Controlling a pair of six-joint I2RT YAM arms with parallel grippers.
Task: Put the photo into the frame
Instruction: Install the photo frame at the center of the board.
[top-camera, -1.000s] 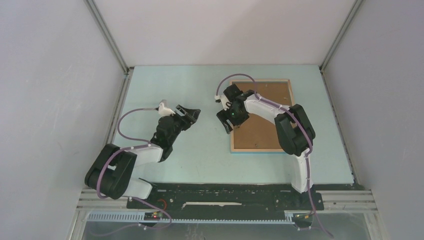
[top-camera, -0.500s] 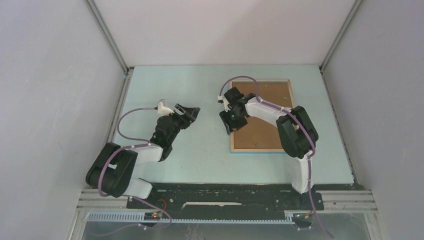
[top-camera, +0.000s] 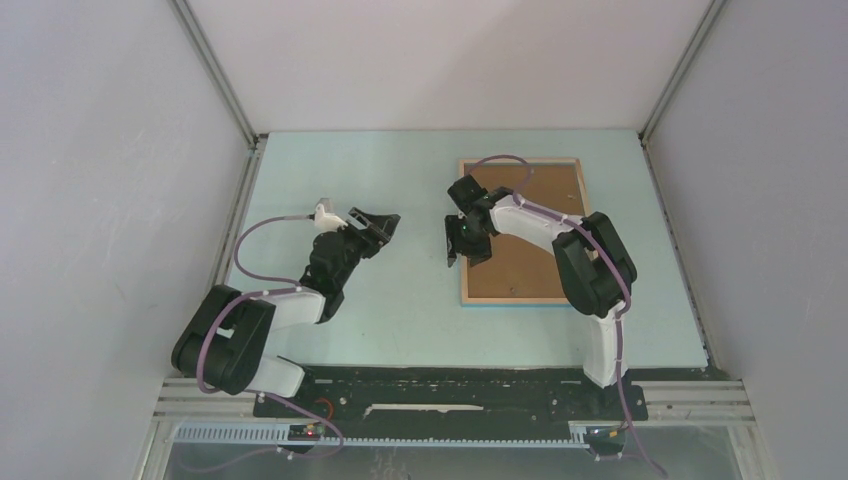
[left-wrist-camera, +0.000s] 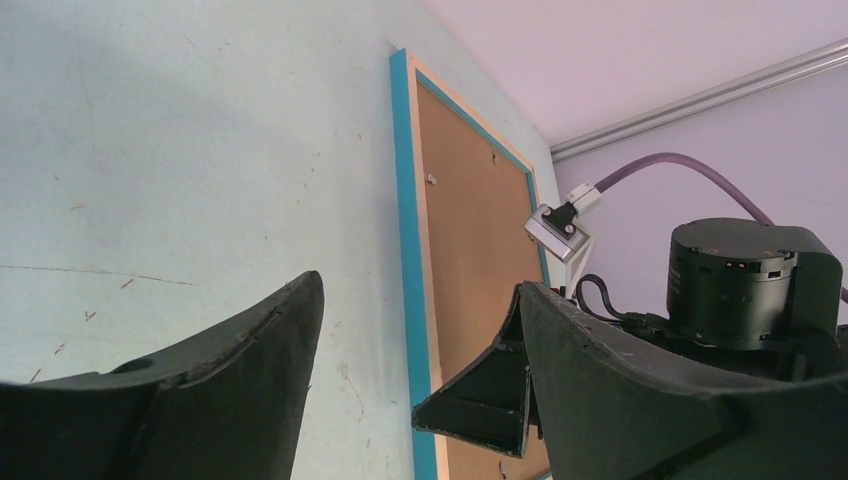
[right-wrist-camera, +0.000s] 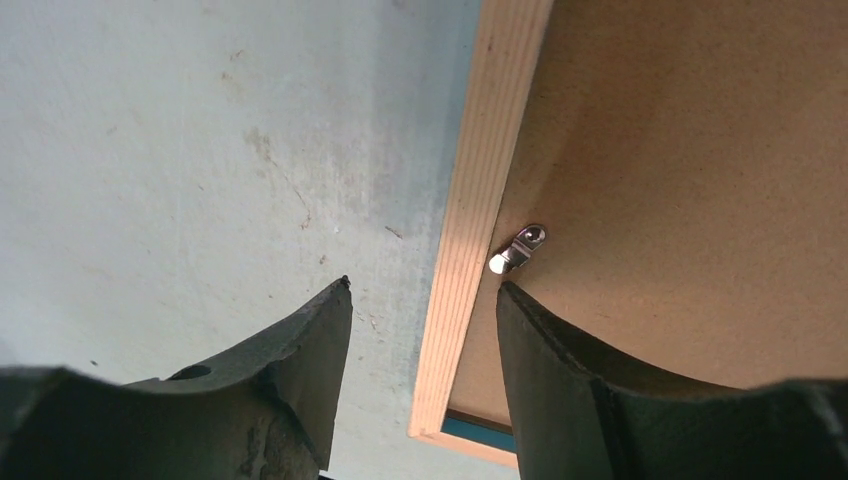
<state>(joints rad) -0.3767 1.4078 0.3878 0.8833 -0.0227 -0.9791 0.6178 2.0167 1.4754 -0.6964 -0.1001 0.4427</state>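
The frame (top-camera: 463, 275) lies face down on the right half of the table, light wood rim up and blue edge showing at the side. A plain brown backing board (top-camera: 530, 250) fills it. The photo is hidden. My right gripper (top-camera: 456, 241) is open over the frame's left rail (right-wrist-camera: 490, 180), one finger over the table and one over the board (right-wrist-camera: 680, 180), close to a small metal clip (right-wrist-camera: 517, 250). My left gripper (top-camera: 385, 227) is open and empty, apart to the left of the frame. In its wrist view the left gripper (left-wrist-camera: 420, 285) faces the blue edge (left-wrist-camera: 404, 200).
The pale blue table (top-camera: 400, 290) is closed in by white walls at the back and sides. A black mounting rail (top-camera: 450, 385) runs along the near edge. The right arm's purple cable (top-camera: 500, 160) arches over the frame's far left corner.
My right gripper has turned and shifted slightly toward the near edge, onto the frame's left rail. The left arm has barely moved. The frame has stayed put.
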